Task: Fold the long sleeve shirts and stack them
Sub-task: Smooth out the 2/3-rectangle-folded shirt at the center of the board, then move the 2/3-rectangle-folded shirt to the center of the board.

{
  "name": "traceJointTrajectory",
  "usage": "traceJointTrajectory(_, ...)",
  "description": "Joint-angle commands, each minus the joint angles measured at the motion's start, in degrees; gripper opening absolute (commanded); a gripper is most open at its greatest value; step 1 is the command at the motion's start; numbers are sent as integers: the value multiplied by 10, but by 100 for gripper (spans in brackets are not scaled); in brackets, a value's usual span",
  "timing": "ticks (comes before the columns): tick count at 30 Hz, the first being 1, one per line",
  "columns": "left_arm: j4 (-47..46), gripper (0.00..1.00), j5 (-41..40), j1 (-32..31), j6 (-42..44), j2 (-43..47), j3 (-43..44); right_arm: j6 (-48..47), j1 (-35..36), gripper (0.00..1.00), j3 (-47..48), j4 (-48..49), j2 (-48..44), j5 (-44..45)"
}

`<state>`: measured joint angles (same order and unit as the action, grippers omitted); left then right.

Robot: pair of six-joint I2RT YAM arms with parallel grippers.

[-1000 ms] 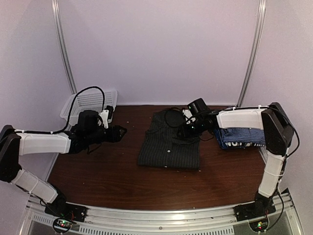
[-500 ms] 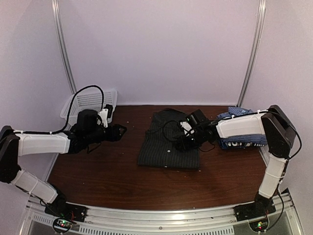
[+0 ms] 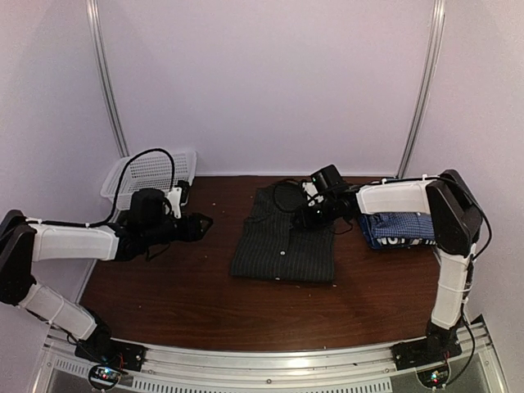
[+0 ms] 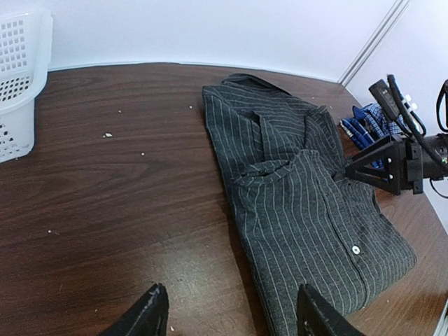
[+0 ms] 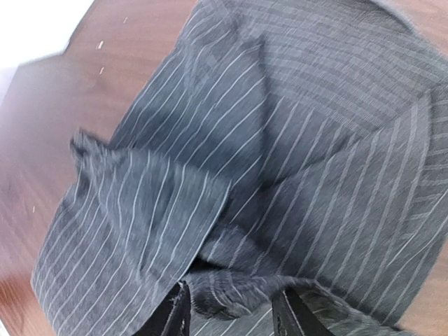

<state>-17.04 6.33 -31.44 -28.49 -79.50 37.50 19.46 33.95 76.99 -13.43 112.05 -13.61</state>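
A black pinstriped long sleeve shirt [image 3: 283, 243] lies folded in the middle of the table, collar toward the back wall. My right gripper [image 3: 305, 216] sits over its far right part, near the collar. In the right wrist view its fingers [image 5: 175, 316] hold a bunched fold of the striped cloth [image 5: 231, 290] between them. My left gripper [image 4: 231, 316] hovers open just off the shirt's [image 4: 308, 203] left side, with only table and that side's edge between its fingers. A stack of folded blue shirts [image 3: 401, 229], one with white lettering, lies at the right.
A white mesh basket [image 3: 155, 170] stands at the back left corner, with a cable looping over it. Bare brown table [image 3: 188, 286] lies in front of the shirt and around the left gripper. The right arm's forearm [image 3: 393, 199] reaches across above the blue stack.
The right gripper dipped toward the shirt's middle half a second ago and has drawn back toward the collar. The left arm has barely moved.
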Motion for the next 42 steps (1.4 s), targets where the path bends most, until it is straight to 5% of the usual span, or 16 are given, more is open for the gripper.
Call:
traceJointTrajectory(1, -43, 64, 6, -11, -7, -8, -13, 0, -24, 41, 32, 14, 17, 14)
traceJointTrajectory(11, -106, 65, 26, -66, 45, -23, -34, 11, -54, 43, -25, 38, -41, 24)
traceJointTrajectory(21, -111, 62, 71, -117, 77, -127, 34, 11, -17, 45, -214, 76, -193, -8)
traceJointTrajectory(31, -61, 50, 92, -146, 106, -244, 129, 16, 74, 45, -292, 111, -207, -18)
traceJointTrajectory(42, -46, 27, 49, -196, 150, -279, 76, 29, 79, 44, -367, 147, -189, -25)
